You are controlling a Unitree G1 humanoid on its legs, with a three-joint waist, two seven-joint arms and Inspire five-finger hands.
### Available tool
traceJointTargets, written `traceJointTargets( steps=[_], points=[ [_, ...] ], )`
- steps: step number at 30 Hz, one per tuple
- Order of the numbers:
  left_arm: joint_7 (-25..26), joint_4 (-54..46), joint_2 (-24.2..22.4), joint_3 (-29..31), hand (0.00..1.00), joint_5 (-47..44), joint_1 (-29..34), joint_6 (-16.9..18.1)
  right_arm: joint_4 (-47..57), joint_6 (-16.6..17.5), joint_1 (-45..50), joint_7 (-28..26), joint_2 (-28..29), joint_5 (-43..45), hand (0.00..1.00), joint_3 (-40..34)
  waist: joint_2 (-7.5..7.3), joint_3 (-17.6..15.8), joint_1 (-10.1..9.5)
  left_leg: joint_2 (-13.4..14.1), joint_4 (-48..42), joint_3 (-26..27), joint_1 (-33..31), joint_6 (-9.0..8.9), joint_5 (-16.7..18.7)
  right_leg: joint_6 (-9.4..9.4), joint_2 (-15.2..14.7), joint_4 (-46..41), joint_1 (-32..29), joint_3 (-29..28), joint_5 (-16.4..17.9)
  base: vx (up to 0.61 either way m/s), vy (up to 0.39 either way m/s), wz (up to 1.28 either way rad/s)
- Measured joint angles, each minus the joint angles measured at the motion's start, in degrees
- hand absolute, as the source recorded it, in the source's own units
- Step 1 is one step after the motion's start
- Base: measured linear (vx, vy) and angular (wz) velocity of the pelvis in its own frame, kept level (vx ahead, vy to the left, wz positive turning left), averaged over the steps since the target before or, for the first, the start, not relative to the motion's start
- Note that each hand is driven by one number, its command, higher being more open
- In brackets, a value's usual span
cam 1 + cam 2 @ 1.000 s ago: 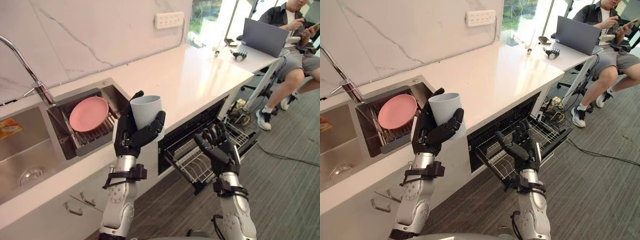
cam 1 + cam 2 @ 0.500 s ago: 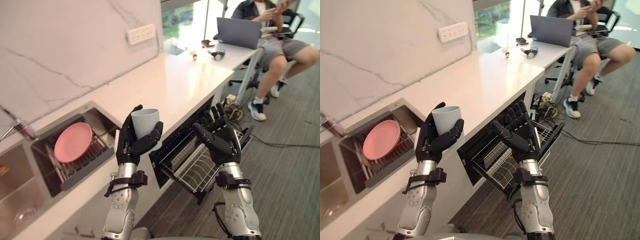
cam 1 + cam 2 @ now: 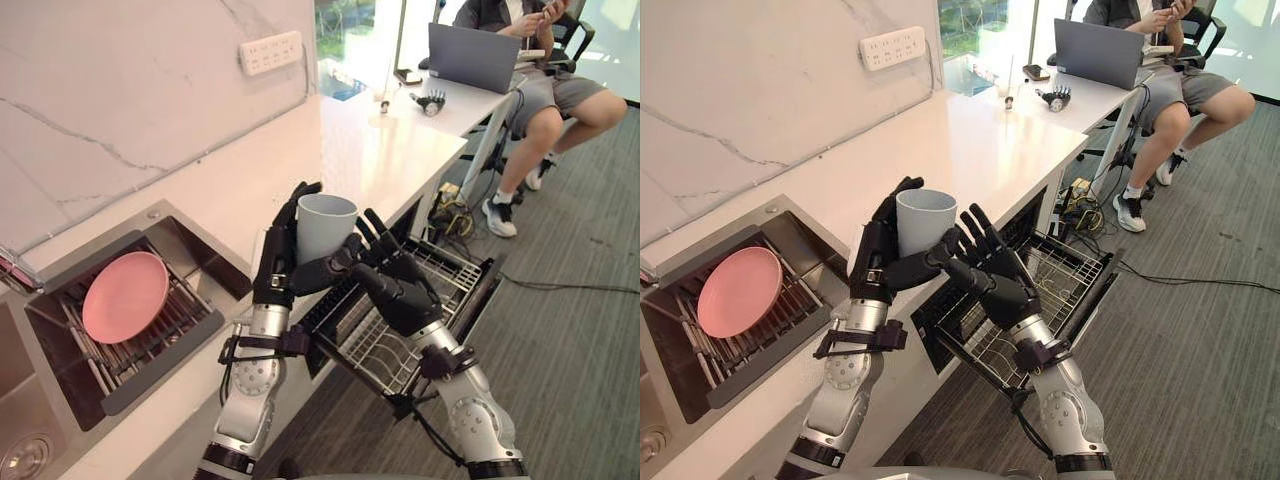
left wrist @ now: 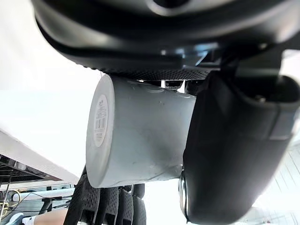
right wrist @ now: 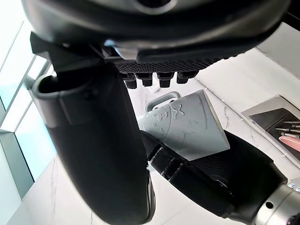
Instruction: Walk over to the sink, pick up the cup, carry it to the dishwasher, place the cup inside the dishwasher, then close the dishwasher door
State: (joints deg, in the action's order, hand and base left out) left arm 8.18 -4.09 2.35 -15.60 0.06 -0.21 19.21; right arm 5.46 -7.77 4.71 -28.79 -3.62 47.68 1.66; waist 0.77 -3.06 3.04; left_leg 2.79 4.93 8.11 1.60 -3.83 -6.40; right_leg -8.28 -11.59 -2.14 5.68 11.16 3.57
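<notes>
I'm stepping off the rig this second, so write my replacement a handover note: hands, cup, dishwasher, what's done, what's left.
Left hand: shut on the cup, which it holds upright near the counter edge.
Right hand: open, fingers straight, close beside the cup; I cannot tell whether it touches it.
Dishwasher: open, with its rack pulled out just below and beyond the hands.
Done: cup picked up and brought to the dishwasher.
Left: set the cup in the rack, then close the door.
</notes>
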Motion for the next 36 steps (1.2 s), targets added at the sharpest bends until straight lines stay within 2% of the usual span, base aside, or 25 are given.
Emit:
traceJointTargets(
  steps=[15, 36],
  points=[
    [0.28, 0.01, 3.24, -0.83, 0.00, 5.86, -3.22, -0.07, -2.03, -0.89, -5.02, 8.86, -3.53, 0.63, 1.00, 1.76, -0.02, 0.54, 0.83, 0.28, 0.13, -0.67, -2.07, 0.40, -2.15, 0.28, 0.58, 1.51, -1.39, 0.64, -2.36, -0.07, 0.006, 0.01],
    [0.07, 0.15, 5.75, -3.27, 0.00, 10.35, -4.35, -0.16, -2.87, -2.55, -9.00, 11.26, -7.40, 5.06, 1.00, 2.14, -0.66, 0.94, 0.69, 0.33, 0.40, -1.36, -3.28, 0.64, -3.43, 0.35, 0.79, 2.56, -1.97, 1.21, -3.58, -0.03, 0.002, 0.01]
  ],
)
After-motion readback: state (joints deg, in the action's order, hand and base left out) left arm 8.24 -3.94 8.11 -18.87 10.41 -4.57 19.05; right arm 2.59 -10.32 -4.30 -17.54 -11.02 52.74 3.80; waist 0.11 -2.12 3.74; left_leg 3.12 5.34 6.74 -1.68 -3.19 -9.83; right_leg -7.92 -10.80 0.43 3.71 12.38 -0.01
